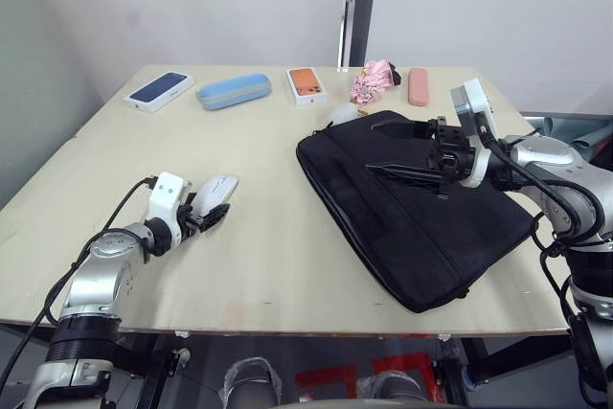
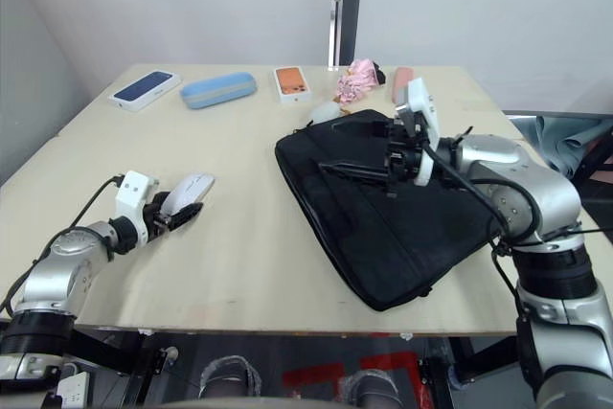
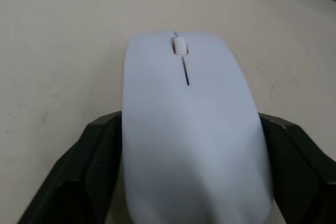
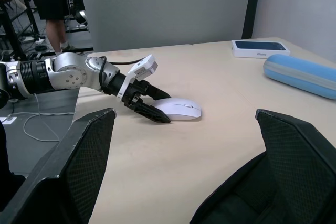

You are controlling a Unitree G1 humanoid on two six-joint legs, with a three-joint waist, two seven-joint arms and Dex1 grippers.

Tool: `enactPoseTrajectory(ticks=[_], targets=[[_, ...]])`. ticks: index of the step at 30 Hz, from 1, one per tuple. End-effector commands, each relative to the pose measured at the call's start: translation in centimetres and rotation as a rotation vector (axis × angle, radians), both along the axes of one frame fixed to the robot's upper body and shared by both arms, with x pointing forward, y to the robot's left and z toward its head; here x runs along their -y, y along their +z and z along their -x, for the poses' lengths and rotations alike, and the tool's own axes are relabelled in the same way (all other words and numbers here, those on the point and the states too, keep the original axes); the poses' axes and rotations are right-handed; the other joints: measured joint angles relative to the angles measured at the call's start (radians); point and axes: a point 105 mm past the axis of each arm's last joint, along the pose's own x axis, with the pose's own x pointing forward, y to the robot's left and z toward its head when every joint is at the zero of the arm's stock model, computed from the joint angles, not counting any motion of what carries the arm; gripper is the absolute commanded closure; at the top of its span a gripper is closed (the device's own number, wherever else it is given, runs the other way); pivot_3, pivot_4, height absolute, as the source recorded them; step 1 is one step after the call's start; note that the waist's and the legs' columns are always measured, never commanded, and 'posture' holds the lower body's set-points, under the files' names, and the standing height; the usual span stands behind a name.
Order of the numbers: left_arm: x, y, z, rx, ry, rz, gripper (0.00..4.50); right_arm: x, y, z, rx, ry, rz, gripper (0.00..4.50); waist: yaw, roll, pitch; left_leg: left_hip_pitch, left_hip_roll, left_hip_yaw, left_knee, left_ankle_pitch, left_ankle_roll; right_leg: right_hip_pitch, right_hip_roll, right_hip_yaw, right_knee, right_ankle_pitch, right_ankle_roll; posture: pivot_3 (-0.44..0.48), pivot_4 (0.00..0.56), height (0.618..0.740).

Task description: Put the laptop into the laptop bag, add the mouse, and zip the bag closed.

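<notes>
Pale wooden table [image 2: 249, 237]. The left gripper [image 2: 180, 215] lies low on the table at the near left, its black fingers on either side of the white mouse [image 2: 190, 188], which rests on the tabletop. The black laptop bag [image 2: 383, 217] lies flat and askew at centre right. The right gripper [image 2: 395, 162] hovers over the bag's upper part; finger state unclear. Far edge, left to right: dark phone box [image 2: 145, 88], blue case [image 2: 218, 89], orange phone box [image 2: 292, 83], pink fabric bundle [image 2: 357, 79], pink case [image 2: 402, 84].
</notes>
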Motion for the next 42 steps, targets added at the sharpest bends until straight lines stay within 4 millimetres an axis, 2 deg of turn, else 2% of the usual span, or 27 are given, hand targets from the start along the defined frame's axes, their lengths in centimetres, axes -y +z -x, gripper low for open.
enactPoseTrajectory(ticks=[1,7,11,14,17,24,31,35,42], targets=[[-0.4,0.8,0.0,0.033,-0.002,-0.015,1.67,-0.1,0.9,0.7,0.051,0.016,0.000,0.00,0.000,0.000,0.000,0.000,0.000,0.000,0.000,0.000,0.000,0.000,0.000,0.000,0.000,0.000,0.000,0.000,0.150,0.740],[-0.5,2.5,0.2,0.097,-0.025,0.003,1.67,-0.4,-0.3,0.5,0.020,0.015,0.054,0.00,0.000,0.000,0.000,0.000,0.000,0.000,0.000,0.000,0.000,0.000,0.000,0.000,0.000,0.000,0.000,0.000,0.150,0.740],[-0.8,4.8,1.1,0.152,-0.080,-0.006,1.67,-1.4,-2.9,-0.7,-0.010,-0.045,0.179,0.00,-0.003,0.000,0.000,0.000,0.000,0.000,-0.001,0.000,0.000,-0.001,0.000,0.000,-0.001,0.000,0.000,0.000,0.150,0.740],[-1.1,5.4,1.7,0.159,-0.090,-0.012,1.67,-2.3,-4.3,-0.6,0.012,-0.037,0.233,0.00,-0.003,0.000,0.000,0.000,0.000,0.000,-0.002,0.000,0.000,-0.001,0.000,0.000,-0.001,0.000,0.000,0.000,0.150,0.740],[-0.5,6.0,2.7,0.165,-0.143,-0.013,1.67,-3.8,-6.3,-0.8,0.052,-0.055,0.288,0.00,-0.003,0.000,0.000,0.000,0.000,0.001,-0.002,0.000,-0.001,-0.001,0.000,0.000,-0.002,0.000,0.000,0.000,0.150,0.740],[0.6,5.6,3.3,0.158,-0.154,-0.005,1.67,-4.9,-11.7,-2.2,0.053,-0.142,0.463,0.00,-0.004,0.000,0.000,0.000,0.000,0.001,-0.003,0.000,-0.001,-0.001,0.000,0.000,-0.003,0.000,0.000,0.000,0.150,0.740],[1.0,5.2,3.5,0.150,-0.166,0.003,1.67,-5.0,-13.1,-3.3,0.014,-0.209,0.479,0.00,-0.007,0.001,0.000,0.000,0.000,0.001,-0.004,0.000,-0.002,-0.002,0.001,0.001,-0.003,0.000,0.001,0.000,0.150,0.740],[1.1,5.0,3.3,0.148,-0.165,-0.001,1.67,-4.7,-13.5,-3.9,-0.020,-0.247,0.480,1.15,-0.007,0.000,0.000,0.000,0.000,0.001,-0.004,0.000,-0.002,-0.002,0.001,0.001,-0.003,0.000,0.001,0.000,0.150,0.740],[1.1,4.8,3.1,0.146,-0.166,0.002,1.67,-4.0,-13.9,-4.2,-0.066,-0.279,0.478,3.56,-0.007,0.001,0.000,0.000,0.000,0.001,-0.004,0.000,-0.002,-0.002,0.001,0.001,-0.003,0.000,0.001,0.000,0.150,0.740]])
